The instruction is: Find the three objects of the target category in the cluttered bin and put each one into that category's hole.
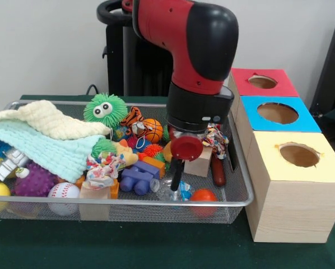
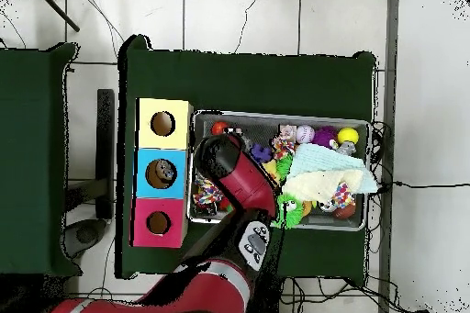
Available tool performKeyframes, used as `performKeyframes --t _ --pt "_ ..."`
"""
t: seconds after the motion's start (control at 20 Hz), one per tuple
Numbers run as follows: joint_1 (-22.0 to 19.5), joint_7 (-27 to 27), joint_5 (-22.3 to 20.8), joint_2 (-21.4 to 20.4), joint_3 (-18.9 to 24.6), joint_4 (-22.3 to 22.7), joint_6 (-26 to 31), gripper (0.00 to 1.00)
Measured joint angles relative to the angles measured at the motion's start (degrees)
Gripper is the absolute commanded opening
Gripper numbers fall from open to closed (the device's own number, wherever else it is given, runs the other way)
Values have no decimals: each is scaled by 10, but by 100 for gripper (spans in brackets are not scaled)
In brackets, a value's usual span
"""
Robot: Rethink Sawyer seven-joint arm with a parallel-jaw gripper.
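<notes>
Red-capped gripper (image 1: pixel 176 182) is lowered into the wire bin (image 1: pixel 243 162) near its front edge, over clear plastic (image 1: pixel 166 191); its opening cannot be told.

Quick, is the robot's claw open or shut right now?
Gripper: cannot be told; it is down in the wire bin among the toys, and nothing shows it holding anything.

No words, labels or numbers are showing legibly anywhere. Nothing readable is appearing on any object in either view.
</notes>
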Motion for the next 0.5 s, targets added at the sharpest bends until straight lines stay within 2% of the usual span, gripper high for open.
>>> performKeyframes --t 0.5 --pt "-12 0 0 -13 0 1 -28 100"
